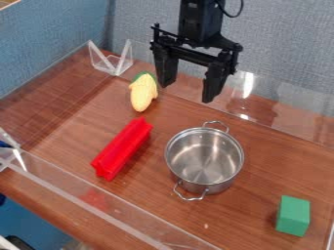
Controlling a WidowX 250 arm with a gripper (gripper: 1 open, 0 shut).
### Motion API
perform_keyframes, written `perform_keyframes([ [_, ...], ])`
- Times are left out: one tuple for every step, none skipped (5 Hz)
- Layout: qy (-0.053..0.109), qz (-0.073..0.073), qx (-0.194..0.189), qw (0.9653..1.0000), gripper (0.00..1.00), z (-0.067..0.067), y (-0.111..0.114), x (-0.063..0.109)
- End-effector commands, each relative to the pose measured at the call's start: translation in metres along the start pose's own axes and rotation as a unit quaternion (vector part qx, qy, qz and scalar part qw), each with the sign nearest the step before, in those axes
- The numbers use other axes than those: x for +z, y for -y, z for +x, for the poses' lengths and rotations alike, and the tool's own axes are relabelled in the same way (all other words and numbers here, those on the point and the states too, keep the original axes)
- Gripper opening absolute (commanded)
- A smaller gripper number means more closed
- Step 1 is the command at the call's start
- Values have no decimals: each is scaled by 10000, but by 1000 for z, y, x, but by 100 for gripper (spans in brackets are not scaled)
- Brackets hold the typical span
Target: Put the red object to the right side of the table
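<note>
Red block (121,149) lying flat and slanted on the brown table (78,103), left of the middle, well apart from the gripper (193,83) — not touched by anything. Hanging above the far middle of the table, pointing down, fingers spread wide, holding nothing. Yellow corn cob (143,93) just behind the block, shiny pot (205,159) just to its right, green cube (295,215) at the near right corner.

A robotics lab bench, by the look of it: a dark brown wood-grain tabletop (78,107) fenced with low clear acrylic walls (92,200), a blue fabric partition (59,34) behind, and a black robot arm (198,20) mounted overhead.
</note>
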State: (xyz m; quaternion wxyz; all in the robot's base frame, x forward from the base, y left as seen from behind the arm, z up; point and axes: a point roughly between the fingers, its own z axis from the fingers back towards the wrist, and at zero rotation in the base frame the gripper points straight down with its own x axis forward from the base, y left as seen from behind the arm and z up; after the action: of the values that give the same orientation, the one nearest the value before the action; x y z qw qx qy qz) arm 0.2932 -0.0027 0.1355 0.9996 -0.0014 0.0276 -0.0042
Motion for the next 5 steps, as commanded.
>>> perform_keyframes([
  [-77,-5,7,10000,100,-1,-1,-6],
  [-191,-1,184,9996,100,-13,-17,-19],
  [-156,-32,380,9992,100,-30,-44,-25],
  [-121,-41,525,9985,100,-43,-72,-33],
  [-132,-65,551,9984,100,-48,-82,-44],
])
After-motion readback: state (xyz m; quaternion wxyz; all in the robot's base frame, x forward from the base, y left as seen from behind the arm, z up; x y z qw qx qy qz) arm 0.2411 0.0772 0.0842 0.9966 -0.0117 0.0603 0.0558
